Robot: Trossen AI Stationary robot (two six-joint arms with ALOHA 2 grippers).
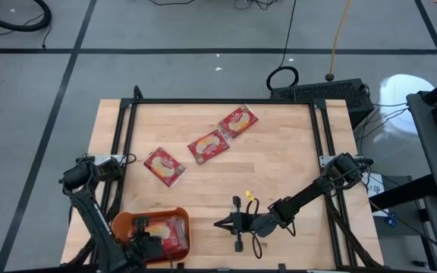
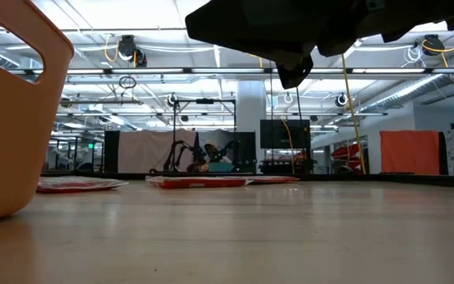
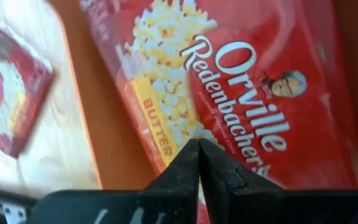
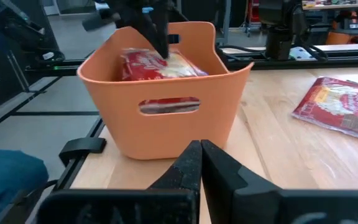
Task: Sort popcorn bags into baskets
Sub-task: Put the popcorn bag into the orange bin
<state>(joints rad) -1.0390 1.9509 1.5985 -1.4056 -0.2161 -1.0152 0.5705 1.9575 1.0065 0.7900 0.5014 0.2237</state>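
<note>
Counter [image 1: 294, 152], pale wood, carries everything. Orange basket [image 1: 124, 222] sits at its near-left corner; several popcorn bags inside [image 1: 169, 233]. Three loose bags [image 1: 164, 166] lie flat in a diagonal row, well beyond the basket toward the far side. Packets look light, thin, floppy, with slick film; likely best pinched at an edge or corner.

Left claw [image 3: 198, 163] inside the basket, fingers closed together just above a packet [image 3: 241, 81], gripping nothing visible. Right claw [image 4: 201, 160] closed, empty, well above the counter right of the basket, facing it. Nothing blocks the loose bags.
</note>
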